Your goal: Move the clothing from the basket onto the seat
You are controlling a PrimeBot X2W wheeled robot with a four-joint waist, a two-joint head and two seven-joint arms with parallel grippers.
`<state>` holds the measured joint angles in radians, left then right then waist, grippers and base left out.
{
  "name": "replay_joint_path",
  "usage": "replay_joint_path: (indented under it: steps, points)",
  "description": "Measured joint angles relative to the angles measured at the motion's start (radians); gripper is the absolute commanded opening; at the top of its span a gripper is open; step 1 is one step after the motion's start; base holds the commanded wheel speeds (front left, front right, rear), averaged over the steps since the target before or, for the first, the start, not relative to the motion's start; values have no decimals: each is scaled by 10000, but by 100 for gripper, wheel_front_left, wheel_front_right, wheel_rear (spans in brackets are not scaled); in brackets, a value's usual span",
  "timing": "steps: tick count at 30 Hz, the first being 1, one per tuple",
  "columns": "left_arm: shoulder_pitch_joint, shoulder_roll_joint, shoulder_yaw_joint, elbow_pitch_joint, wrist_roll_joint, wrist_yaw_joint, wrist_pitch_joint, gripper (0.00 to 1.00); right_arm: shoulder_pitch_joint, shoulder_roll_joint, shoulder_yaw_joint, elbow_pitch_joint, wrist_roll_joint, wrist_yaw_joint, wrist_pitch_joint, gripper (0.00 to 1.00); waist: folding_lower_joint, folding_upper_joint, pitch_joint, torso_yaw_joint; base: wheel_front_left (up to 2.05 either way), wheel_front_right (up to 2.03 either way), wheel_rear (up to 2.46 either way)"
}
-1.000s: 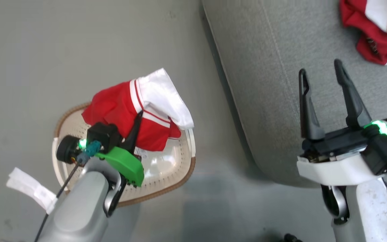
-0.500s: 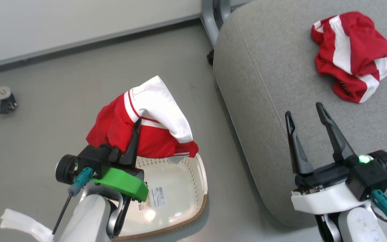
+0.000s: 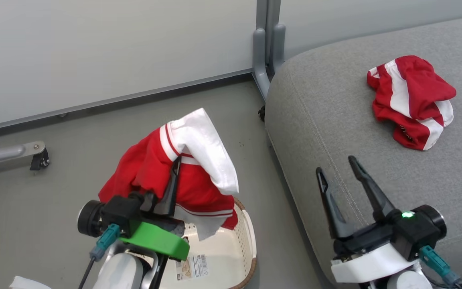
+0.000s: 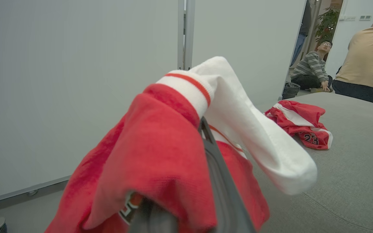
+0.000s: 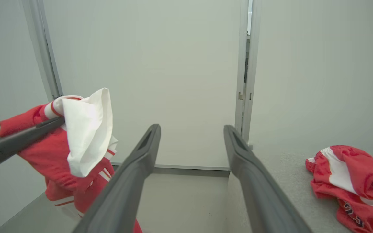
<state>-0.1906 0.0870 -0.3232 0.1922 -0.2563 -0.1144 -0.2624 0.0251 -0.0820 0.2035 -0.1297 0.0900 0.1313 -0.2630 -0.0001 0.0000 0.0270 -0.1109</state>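
Observation:
My left gripper is shut on a red garment with white stripes and a white panel, held in the air above the cream basket, whose paper label shows inside. The cloth drapes over the dark fingers and hides one of them. A second piece of red and white clothing lies crumpled on the grey seat. My right gripper hovers open over the seat's left side, with nothing between its fingers. From the right wrist, the held garment hangs at the left and the other one lies at the right.
A pale partition wall with a grey metal post stands behind the seat and the floor. A caster leg juts in at the left. A white tag on my left arm's cable shows at the bottom left. Two people sit beyond the seat.
The head camera has tilted up, bringing the wall into view. My left gripper has lifted the garment higher above the basket. The right gripper stays open.

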Motion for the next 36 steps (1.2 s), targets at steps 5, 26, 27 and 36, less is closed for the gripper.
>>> replay_joint_path:
  steps: [5, 26, 27, 36]
  points:
    - [3, -2, -301, -267, 12, -69, 2, 0, -2, -368, 763, 291, 320, 0, 0, 100, 0, 0, 19, 69, 0, 0, 0]
    - [-731, -102, -2307, -2079, -485, -132, 922, 0, -1968, -849, 3016, 3133, -422, 2, 0, 100, 1, 0, -112, 443, 0, 0, 0]
    - [-740, -119, -2403, -2132, -539, -132, 1007, 0, -2013, -817, 2963, 3160, -410, 0, 0, 100, 0, 0, -119, 467, 0, 0, 0]
    - [-1034, -242, -3026, -2234, -1112, -127, 1616, 0, -2275, -522, 3037, 2878, -198, 2, 0, 100, 1, 0, -28, 639, 0, 0, 0]
